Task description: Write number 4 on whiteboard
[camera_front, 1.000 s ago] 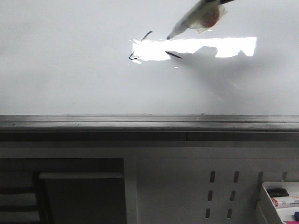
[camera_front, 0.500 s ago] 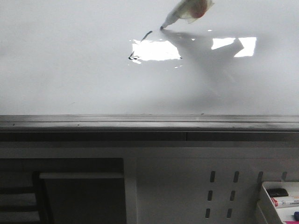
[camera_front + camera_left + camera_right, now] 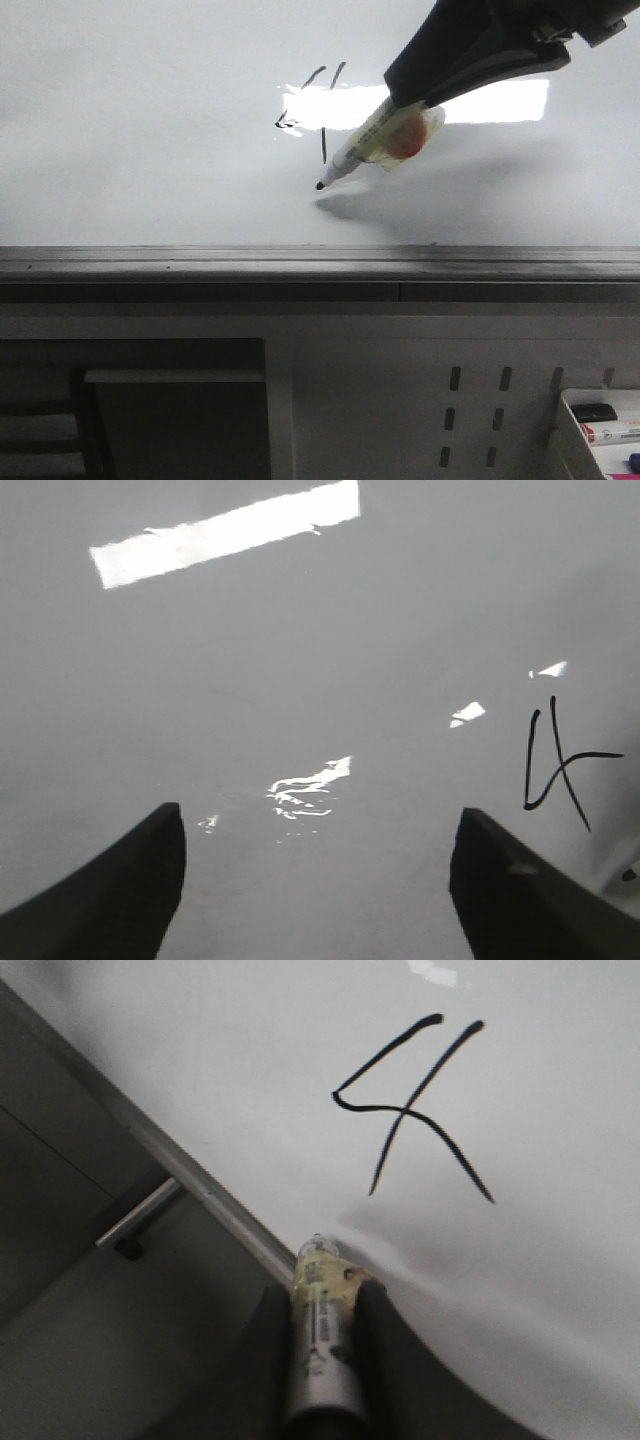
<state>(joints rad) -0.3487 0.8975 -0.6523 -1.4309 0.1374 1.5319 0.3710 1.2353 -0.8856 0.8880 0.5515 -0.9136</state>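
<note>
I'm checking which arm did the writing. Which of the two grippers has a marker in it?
The right gripper: its fingers clamp a marker beside the number 4. The left gripper is open with nothing between its fingers.

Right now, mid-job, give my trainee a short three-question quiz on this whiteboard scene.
1. True or false: the right tool is shut on the white-barrelled marker pen.
2. Which is finished on the glossy white whiteboard: (a) nothing, (b) the thin black hand-drawn number 4, (c) a circle?
3. What does the left tool hold?

Key: 1 true. 2 b; all strokes show in both wrist views. 3 nothing; its fingers stand apart over bare board.
</note>
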